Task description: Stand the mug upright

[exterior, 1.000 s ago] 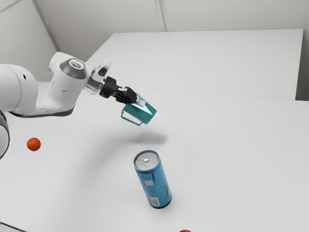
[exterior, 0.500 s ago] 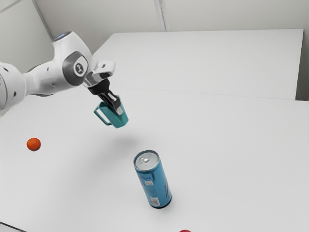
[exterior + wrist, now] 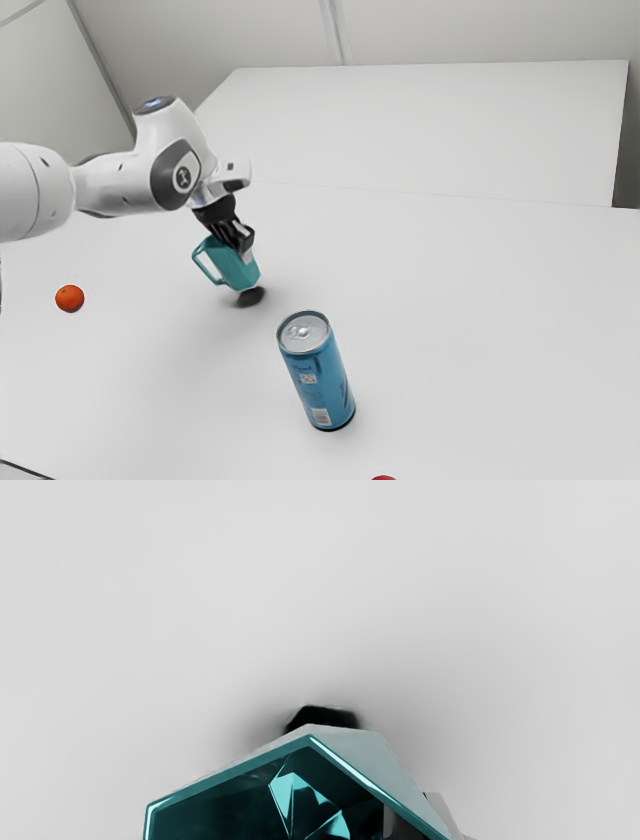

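My gripper (image 3: 241, 242) is shut on the teal mug (image 3: 230, 267), which it holds low over the table, bottom end downward and tilted. The handle points toward the exterior view's left. A dark shadow lies close below the mug's base; whether the base touches the table I cannot tell. In the wrist view the open mouth of the faceted mug (image 3: 225, 772) faces the camera, and the gripper (image 3: 419, 821) pinches its wall, one finger outside and the other apparently inside. The mug's lower part is hidden there.
A blue can (image 3: 318, 375) stands upright on the white table (image 3: 450, 320), nearer the exterior camera than the mug. An orange (image 3: 69, 298) lies toward the exterior view's left. Part of a red object (image 3: 383, 477) shows at the near edge.
From the exterior view's right, my hand has swung the mug leftward and turned it more upright, then lowered it toward the table. The can and orange have stayed put.
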`<action>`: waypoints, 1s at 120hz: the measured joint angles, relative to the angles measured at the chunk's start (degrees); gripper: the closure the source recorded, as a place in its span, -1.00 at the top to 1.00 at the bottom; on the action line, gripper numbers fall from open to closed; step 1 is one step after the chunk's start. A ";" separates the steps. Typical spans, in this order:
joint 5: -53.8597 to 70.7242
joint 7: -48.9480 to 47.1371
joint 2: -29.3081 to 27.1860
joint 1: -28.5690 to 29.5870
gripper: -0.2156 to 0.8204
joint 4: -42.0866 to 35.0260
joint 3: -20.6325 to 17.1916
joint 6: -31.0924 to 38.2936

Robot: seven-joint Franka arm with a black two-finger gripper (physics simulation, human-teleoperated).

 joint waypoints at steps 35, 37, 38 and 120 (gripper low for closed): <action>3.03 -4.45 -2.56 -0.76 -0.93 -4.91 0.01 2.40; 3.08 -4.65 -2.57 -0.77 -0.93 -5.03 0.01 2.49; 3.11 -4.75 -2.57 -0.78 -0.93 -5.08 0.01 2.54; 2.90 -9.18 -1.17 -1.17 -0.61 -7.12 0.00 5.65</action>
